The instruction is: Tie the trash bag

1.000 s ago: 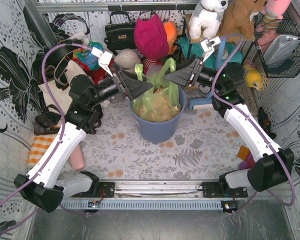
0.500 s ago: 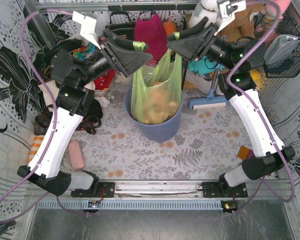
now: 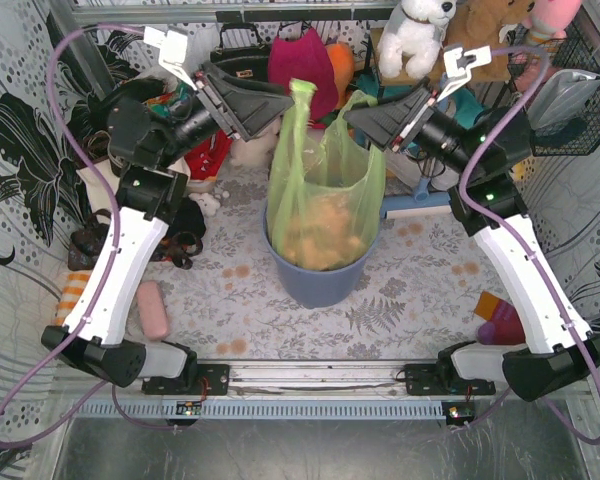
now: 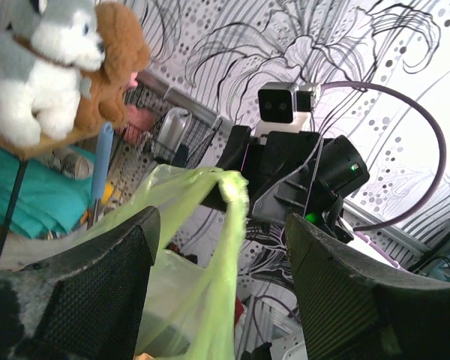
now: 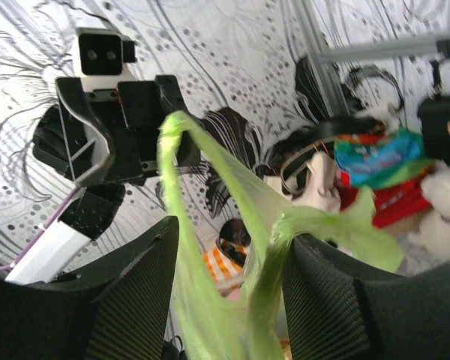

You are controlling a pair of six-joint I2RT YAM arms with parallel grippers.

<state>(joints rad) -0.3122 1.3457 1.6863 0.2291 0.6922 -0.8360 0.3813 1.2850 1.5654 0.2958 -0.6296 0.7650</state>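
Observation:
The trash bag (image 3: 325,190), thin light-green plastic with tan paper (image 3: 320,238) showing through, is stretched upward out of the blue-grey bin (image 3: 315,278). Its two handle strips rise between the arms. My left gripper (image 3: 280,108) is at the left strip. In the left wrist view the strip (image 4: 229,240) runs through the gap of that gripper (image 4: 221,225), whose jaws stand wide apart. My right gripper (image 3: 362,125) is at the right strip. In the right wrist view its jaws (image 5: 231,232) are also apart, with bag plastic (image 5: 274,247) draped against the right finger (image 5: 322,300).
Plush toys (image 3: 417,35), a black handbag (image 3: 238,65) and a magenta bag (image 3: 302,70) crowd the back. A wire basket (image 3: 565,95) hangs at the right wall. A pink object (image 3: 152,310) and striped cloth (image 3: 77,295) lie left; a blue-handled brush (image 3: 410,208) lies behind the bin.
Both grippers have risen from the bin's rim to well above it, and the bag has been drawn up tall out of the bin. The right jaws have narrowed a little.

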